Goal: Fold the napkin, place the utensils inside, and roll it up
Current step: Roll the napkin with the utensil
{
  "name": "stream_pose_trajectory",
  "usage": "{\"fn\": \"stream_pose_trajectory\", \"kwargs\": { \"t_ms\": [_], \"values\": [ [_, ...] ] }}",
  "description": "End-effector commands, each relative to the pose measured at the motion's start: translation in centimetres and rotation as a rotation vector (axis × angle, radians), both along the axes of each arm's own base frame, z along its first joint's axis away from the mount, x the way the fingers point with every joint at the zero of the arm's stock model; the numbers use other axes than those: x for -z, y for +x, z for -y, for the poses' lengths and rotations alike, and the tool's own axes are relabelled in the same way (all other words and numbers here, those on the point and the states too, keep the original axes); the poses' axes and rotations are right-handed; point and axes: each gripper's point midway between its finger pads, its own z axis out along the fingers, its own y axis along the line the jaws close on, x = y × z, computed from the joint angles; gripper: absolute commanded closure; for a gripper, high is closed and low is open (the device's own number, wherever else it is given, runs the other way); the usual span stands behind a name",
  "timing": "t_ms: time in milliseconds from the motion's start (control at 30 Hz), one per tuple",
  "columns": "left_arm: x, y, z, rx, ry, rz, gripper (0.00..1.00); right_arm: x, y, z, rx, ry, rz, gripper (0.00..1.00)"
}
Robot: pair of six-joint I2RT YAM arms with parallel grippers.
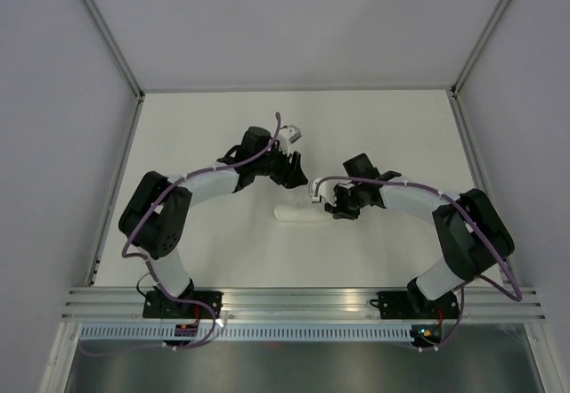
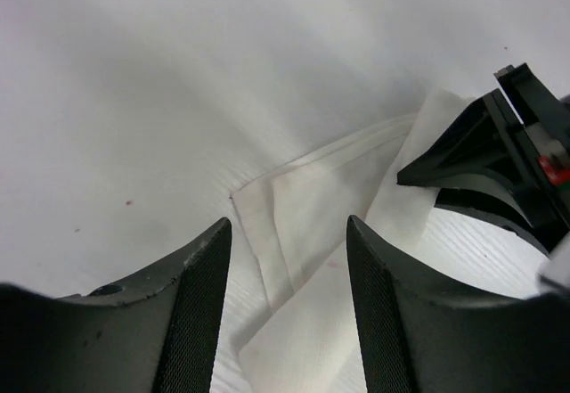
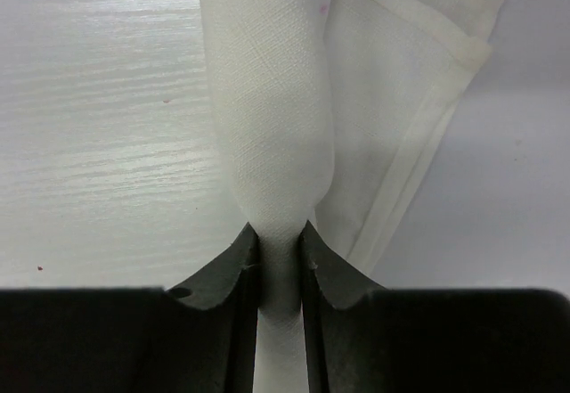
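The napkin (image 1: 298, 214) lies as a narrow white roll at the table's middle. My right gripper (image 1: 331, 206) is shut on the roll's right end; in the right wrist view the rolled cloth (image 3: 272, 99) runs up from between the jaws (image 3: 280, 241), with a flat hemmed flap beside it. My left gripper (image 1: 294, 168) is open just behind the roll, apart from it; in the left wrist view its fingers (image 2: 289, 259) frame the folded cloth (image 2: 307, 201) and the right gripper (image 2: 499, 157). The utensils are hidden; none show in any view.
The cream table (image 1: 205, 135) is bounded by grey walls and metal frame posts at the back corners. An aluminium rail (image 1: 294, 299) runs along the near edge, holding both arm bases.
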Motion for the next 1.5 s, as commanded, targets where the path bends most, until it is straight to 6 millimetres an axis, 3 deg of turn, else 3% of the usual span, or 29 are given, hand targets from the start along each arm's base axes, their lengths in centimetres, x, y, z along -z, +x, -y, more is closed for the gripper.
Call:
{"fn": "stream_pose_trajectory", "kwargs": {
  "t_ms": [0,33,100,133,167,233,267,333,467,567,767,933,1133,1467],
  "values": [
    [-3.9,2.4,-1.8,-0.21,-0.041,0.217,0.41,1.5,-3.4,1.6,-0.074,-0.057,-0.251,0.83],
    [-4.1,2.3,-2.3,-0.229,-0.045,0.248,0.42,2.2,-3.7,1.6,-0.08,-0.06,-0.311,0.83],
    [-7.1,2.2,-3.2,-0.281,-0.108,0.358,0.42,1.7,-3.2,1.7,-0.081,-0.062,-0.368,0.83],
    [-5.7,1.2,-4.3,-0.299,-0.087,0.359,0.41,2.6,-3.4,1.9,-0.084,-0.076,-0.415,0.83],
    [-6.8,0.5,-4.5,-0.3,-0.102,0.406,0.41,2.1,-2.8,1.8,-0.081,-0.073,-0.441,0.83],
    [-6.1,-0.8,-5.3,-0.304,-0.091,0.455,0.39,3.2,-2.9,2.1,-0.095,-0.093,-0.516,0.83],
    [-6.1,-1.9,-4.6,-0.266,-0.071,0.508,0.39,2.6,-2.4,2.0,-0.095,-0.091,-0.546,0.83],
    [-5.9,-2.9,-4.8,-0.26,-0.02,0.587,0.37,3.6,-2.6,2.3,-0.099,-0.107,-0.632,0.83],
    [-4.8,-6.1,-1.6,-0.125,0.116,0.751,0.34,3.7,-1.3,2.2,-0.096,-0.104,-0.725,0.83],
    [-3.5,-7.1,0.1,-0.056,0.211,0.827,0.32,4.2,-0.8,2.2,-0.085,-0.097,-0.768,0.83],
    [-0.9,-7.6,3.1,0.078,0.347,0.923,0.31,5.1,-0.4,2.4,-0.07,-0.106,-0.792,0.83],
    [0.1,-7.6,5.1,0.145,0.402,1.005,0.26,5.6,-0.3,2.6,-0.061,-0.112,-0.81,0.83],
    [2.3,-8.7,6.1,0.247,0.419,0.952,0.27,5.8,0.0,2.8,-0.049,-0.115,-0.814,0.83],
    [5.1,-11.1,7.0,0.383,0.398,0.72,0.38,5.9,0.5,2.7,-0.026,-0.112,-0.807,0.83]
  ]
}}
